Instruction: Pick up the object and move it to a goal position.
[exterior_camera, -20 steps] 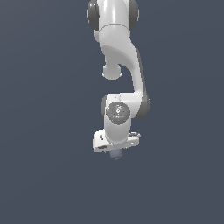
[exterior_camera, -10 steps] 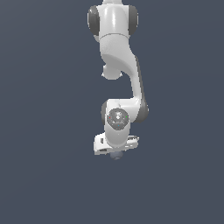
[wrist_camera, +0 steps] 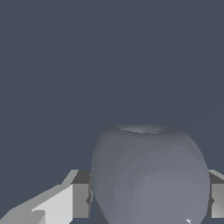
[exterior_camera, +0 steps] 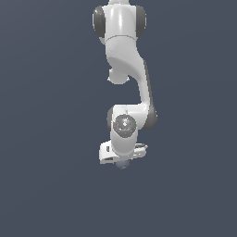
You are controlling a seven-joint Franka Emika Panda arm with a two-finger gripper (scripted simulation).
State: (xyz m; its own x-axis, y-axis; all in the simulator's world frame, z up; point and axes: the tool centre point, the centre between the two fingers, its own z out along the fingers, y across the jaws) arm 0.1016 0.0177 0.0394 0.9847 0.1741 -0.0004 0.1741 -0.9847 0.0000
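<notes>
Now grasp step: gripper (exterior_camera: 122, 163) clamped on ball (wrist_camera: 148, 175), pads (wrist_camera: 81, 200) flanking it. Next, likely steady transport to goal; goal marker not visible.

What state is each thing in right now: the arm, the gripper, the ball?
Arm: bent, with its wrist pointing down.
Gripper: shut on the ball, a finger pad showing at each side of it in the wrist view.
Ball: held between the fingers, only its underside peeking out below the hand in the exterior view; whether it rests on anything cannot be told.
</notes>
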